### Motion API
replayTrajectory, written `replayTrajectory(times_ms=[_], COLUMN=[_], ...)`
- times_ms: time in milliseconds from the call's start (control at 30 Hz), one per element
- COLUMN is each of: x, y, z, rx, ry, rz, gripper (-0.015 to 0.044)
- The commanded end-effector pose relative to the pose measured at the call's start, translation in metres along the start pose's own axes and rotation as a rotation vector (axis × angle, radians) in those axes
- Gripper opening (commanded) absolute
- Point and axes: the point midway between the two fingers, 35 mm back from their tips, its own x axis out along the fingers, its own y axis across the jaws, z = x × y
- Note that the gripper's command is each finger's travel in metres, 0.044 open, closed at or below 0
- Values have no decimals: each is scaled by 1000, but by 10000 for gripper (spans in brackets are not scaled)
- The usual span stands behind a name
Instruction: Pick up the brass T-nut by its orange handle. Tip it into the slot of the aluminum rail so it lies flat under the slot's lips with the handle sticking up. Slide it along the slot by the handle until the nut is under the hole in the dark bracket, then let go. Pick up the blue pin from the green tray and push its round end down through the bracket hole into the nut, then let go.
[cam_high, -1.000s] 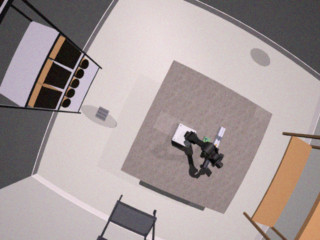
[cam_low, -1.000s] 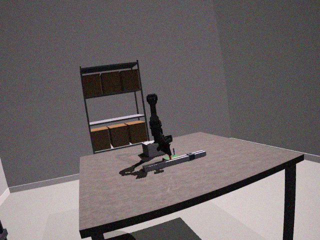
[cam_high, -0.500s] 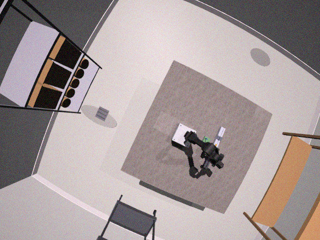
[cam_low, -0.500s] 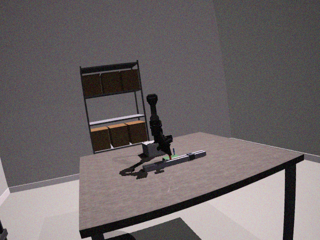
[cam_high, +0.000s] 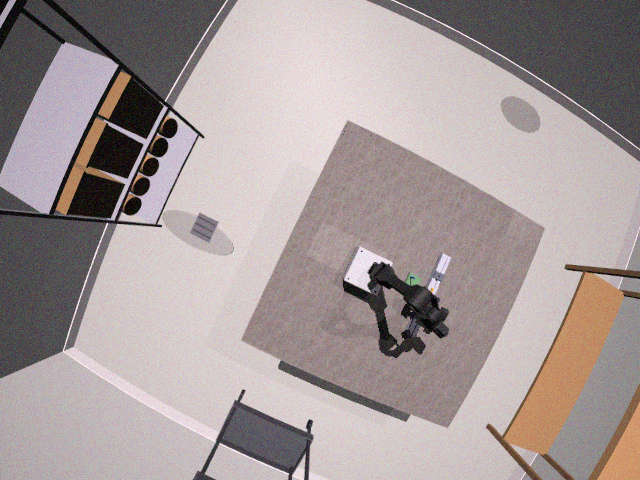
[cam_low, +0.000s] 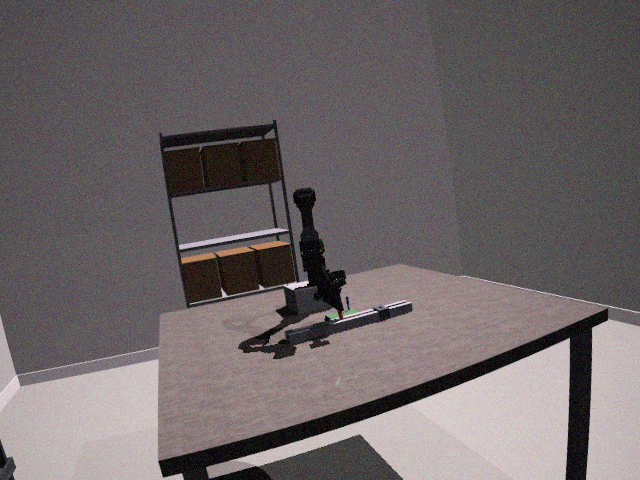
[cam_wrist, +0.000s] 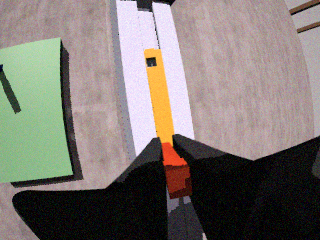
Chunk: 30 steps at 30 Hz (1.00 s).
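My pincer grips the orange handle (cam_wrist: 178, 175) (cam_low: 340, 314); the yellow brass T-nut (cam_wrist: 159, 95) lies along the rail's slot, short of the dark bracket. The blue pin (cam_low: 347, 303) (cam_high: 412, 278) stands upright in its green tray.

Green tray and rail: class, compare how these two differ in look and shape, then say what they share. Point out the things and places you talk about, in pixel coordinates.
The tray (cam_high: 414, 283) (cam_low: 334, 315) (cam_wrist: 37, 115) is green; the rail (cam_high: 443, 262) (cam_low: 356, 321) (cam_wrist: 173, 75) is pale metal. The rail is long and narrow, the tray much shorter. The rail has a lengthwise slot; the tray shows none. Both rest on the table (cam_high: 465, 361) (cam_low: 310, 382) (cam_wrist: 240, 75).
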Motion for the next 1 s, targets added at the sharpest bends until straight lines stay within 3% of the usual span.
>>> replayTrajectory(times_ms=[0,967], x=[-1,-1], y=[-3,-6], z=[0,0], rx=[3,20], ry=[3,0], rz=[4,57], gripper=[-150,-150])
